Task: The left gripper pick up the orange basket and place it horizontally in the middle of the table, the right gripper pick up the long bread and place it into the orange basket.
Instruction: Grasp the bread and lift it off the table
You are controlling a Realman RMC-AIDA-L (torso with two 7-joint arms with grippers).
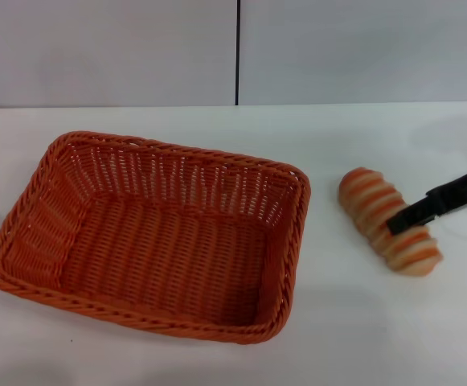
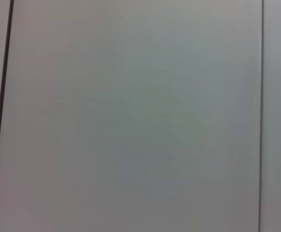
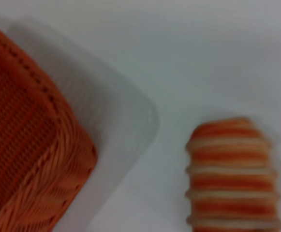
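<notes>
An orange basket (image 1: 149, 237) is shown resting on the white worktop (image 1: 354, 338), left of centre, its long side running roughly parallel to the front edge though slightly skewed; its inside holds nothing. The bread (image 1: 387, 219) lies on the worktop towards the right edge, apart from the basket, with its length set diagonally, one end pointing to the far edge and the other to the front right corner. The right hand (image 1: 402, 219) is seen entering from the right edge as a slim black finger laid across the upper side of the bread near its nearer half; whether the hand is open or closed on the bread cannot be told, since only one finger is visible. In the right wrist view, the bread (image 3: 232, 179) is shown close below the camera, with a corner of the basket (image 3: 29, 159) to one side and bare worktop (image 3: 179, 58) between them. The left hand is not seen in any view; only a pale wall panel (image 2: 130, 116) with dark seams is shown in the left wrist view.
</notes>
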